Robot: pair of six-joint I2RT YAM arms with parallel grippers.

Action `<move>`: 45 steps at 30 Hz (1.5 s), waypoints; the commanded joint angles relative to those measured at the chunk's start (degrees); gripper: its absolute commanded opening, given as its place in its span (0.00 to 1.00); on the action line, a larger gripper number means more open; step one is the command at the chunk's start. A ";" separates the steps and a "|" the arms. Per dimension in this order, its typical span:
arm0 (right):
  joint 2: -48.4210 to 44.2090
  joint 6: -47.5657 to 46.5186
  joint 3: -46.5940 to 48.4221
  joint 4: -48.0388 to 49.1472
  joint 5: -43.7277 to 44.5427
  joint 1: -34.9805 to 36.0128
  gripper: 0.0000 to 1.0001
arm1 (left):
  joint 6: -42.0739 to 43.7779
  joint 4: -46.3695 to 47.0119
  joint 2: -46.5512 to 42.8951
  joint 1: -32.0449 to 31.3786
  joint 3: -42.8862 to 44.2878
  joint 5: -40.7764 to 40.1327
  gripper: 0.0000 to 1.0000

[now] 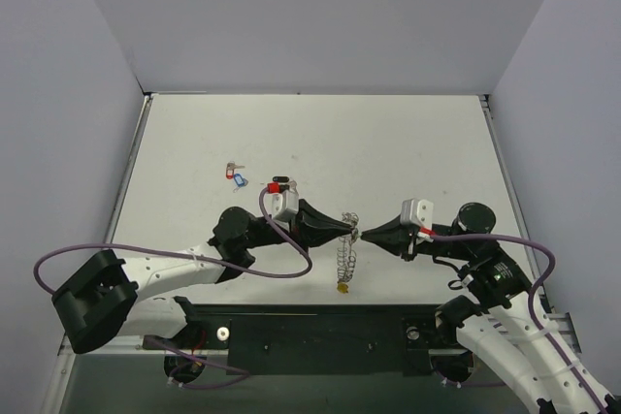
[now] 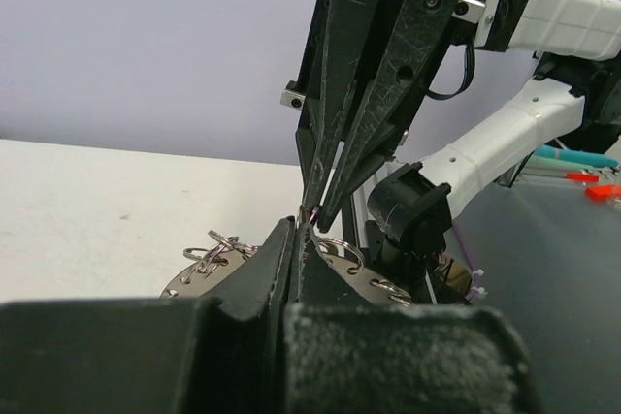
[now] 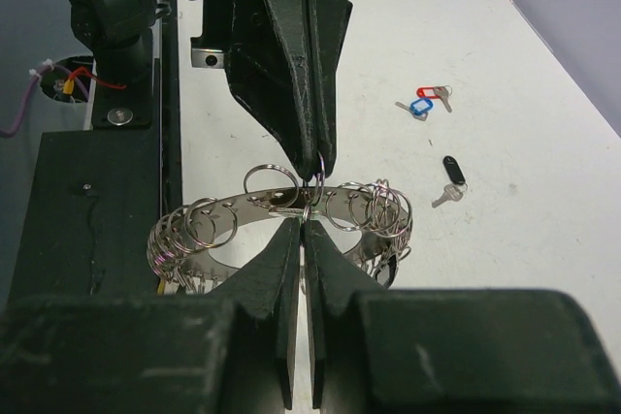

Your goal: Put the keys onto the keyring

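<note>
Silvery metal keyring (image 1: 345,257) hangs over the tabletop (image 1: 408,143), pinched at its top rim by left gripper (image 1: 351,231) alone, fingers pressed tight, perhaps on one loop, and it looks light, stiff, slippery, best held by the band.

This is a robotics lab test cell. A plain white bench (image 1: 320,143) is boxed in on three sides by blank pale walls (image 1: 320,16). Two white-and-black robot arms, left (image 1: 175,276) and right (image 1: 514,341), are bolted to a black base plate (image 1: 320,329) at its near edge. Purple cables (image 1: 490,237) loop from them, and exposed wiring (image 3: 73,84) sits beside the base.
</note>
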 commanded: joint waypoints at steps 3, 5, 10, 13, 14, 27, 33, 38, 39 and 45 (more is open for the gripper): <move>0.09 2.73 2.34 -1.29 -2.04 -1.38 0.16 | -4.73 14.84 1.50 0.76 0.29 -4.21 0.00; 0.70 3.70 4.71 -4.71 -2.92 -2.25 0.35 | -4.03 15.28 1.86 0.76 -0.77 -5.44 0.00; 1.32 8.61 10.51 -10.53 -4.51 -5.07 0.57 | -0.95 15.72 4.84 0.50 -1.30 -3.96 0.00; 2.01 15.71 14.63 -10.96 -1.79 -7.09 0.66 | 0.72 14.93 7.65 0.50 -0.60 0.51 0.00; 2.37 16.53 15.35 -11.05 0.39 -7.53 0.68 | 0.81 14.75 8.79 0.50 -0.07 1.06 0.00; 1.41 12.23 14.13 -19.93 -13.83 -16.75 0.66 | -0.85 19.75 11.17 -7.06 -0.15 -7.72 0.00; 3.07 18.45 12.81 -19.40 -11.36 -17.64 0.55 | -0.33 21.43 9.95 -8.73 -2.35 -13.95 0.00; 2.64 19.46 10.96 -22.98 -11.71 -17.73 0.41 | -1.29 23.01 9.24 -8.82 -2.89 -18.01 0.00; 2.72 18.48 10.87 -23.35 -12.67 -17.73 0.41 | -2.08 23.10 9.42 -8.91 -2.71 -18.19 0.00; 5.71 18.99 11.22 -20.99 -12.06 -17.47 0.44 | -1.91 25.30 9.33 -9.35 -2.71 -20.03 0.00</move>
